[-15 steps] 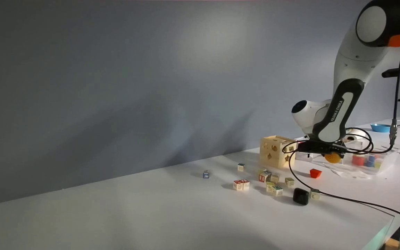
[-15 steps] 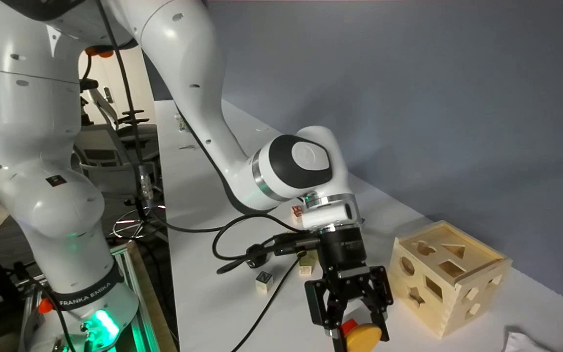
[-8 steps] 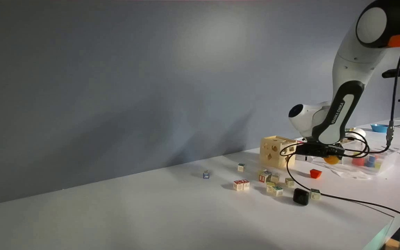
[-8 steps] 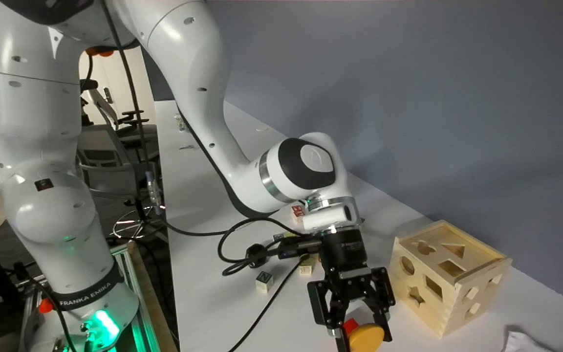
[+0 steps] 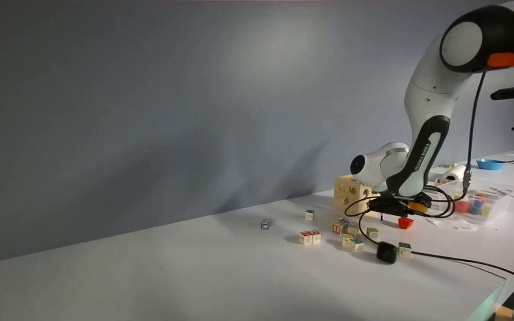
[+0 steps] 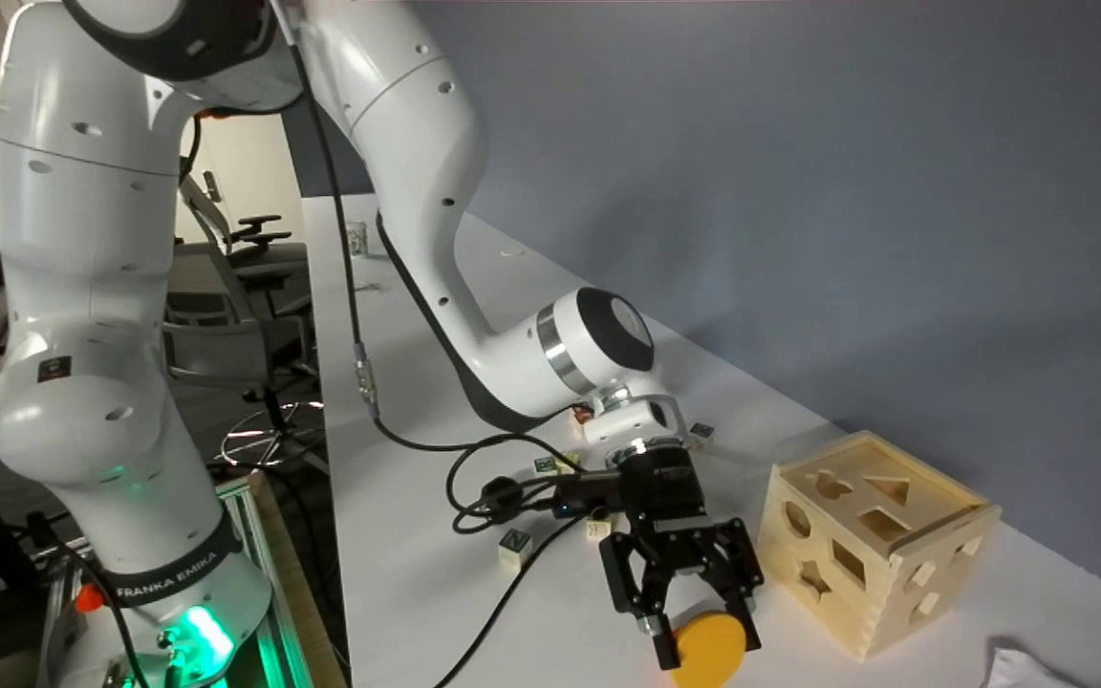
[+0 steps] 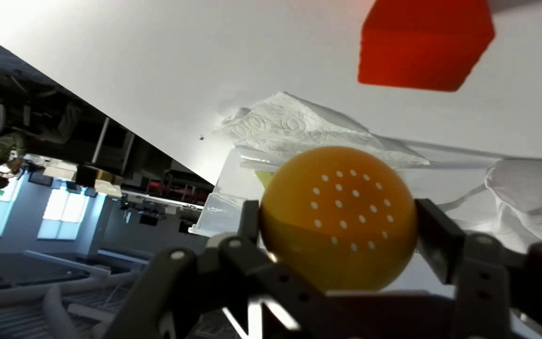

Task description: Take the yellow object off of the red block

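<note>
My gripper [image 7: 339, 223] is shut on the round yellow-orange object [image 7: 339, 188], which has small white dots on its face. One finger touches each side of it. In an exterior view the gripper [image 6: 707, 650] holds the yellow object [image 6: 711, 652] above the table near the bottom edge. In an exterior view the yellow object [image 5: 417, 207] shows just above the red block [image 5: 405, 223]. The red block also shows in the wrist view [image 7: 424, 52], on the table and apart from the yellow object. It is hidden in an exterior view.
A tan wooden cube with holes [image 6: 871, 545] stands beside the gripper. Several letter blocks [image 5: 310, 237] and a small black piece [image 5: 387, 252] lie on the table. A crumpled paper towel [image 7: 294, 125] and a clear bin [image 5: 500, 207] lie nearby. A cable loops off the wrist.
The arm has moved toward the wooden cube and lower in an exterior view, still holding the yellow object. The red block has not moved but is now hidden in an exterior view.
</note>
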